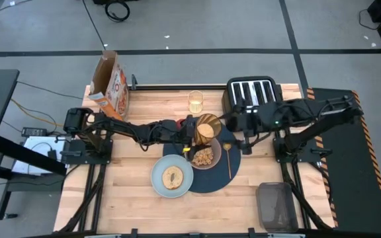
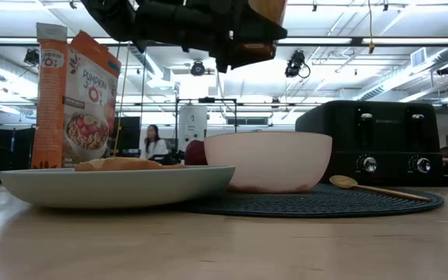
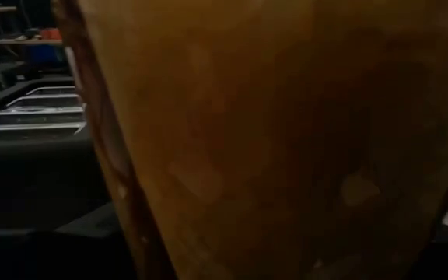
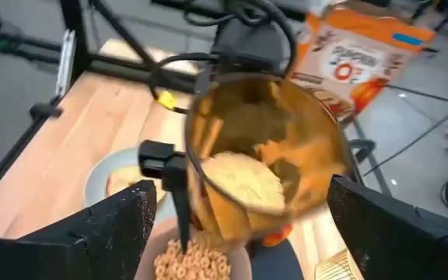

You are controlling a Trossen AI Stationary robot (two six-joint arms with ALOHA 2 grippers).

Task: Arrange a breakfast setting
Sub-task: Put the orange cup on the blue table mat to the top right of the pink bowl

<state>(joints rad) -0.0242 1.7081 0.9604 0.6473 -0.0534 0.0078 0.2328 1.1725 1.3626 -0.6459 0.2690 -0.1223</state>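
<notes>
L gripper [image 1: 192,130] clamps amber cup [image 1: 208,127] above tan bowl [image 1: 205,157].

A grey floor [image 1: 197,26] with dark lines is lying around the wooden table [image 1: 144,198]. Black cables [image 1: 116,9] are lying on it. Ceiling lights [image 2: 411,54] are shining. A person [image 2: 154,142] is sitting far back.

The wooden table [image 1: 131,198] carries a dark-blue placemat [image 1: 210,180], pale-blue plate [image 1: 157,178], toaster [image 1: 251,89], cereal box [image 1: 111,86] and a glass [image 1: 196,101].
</notes>
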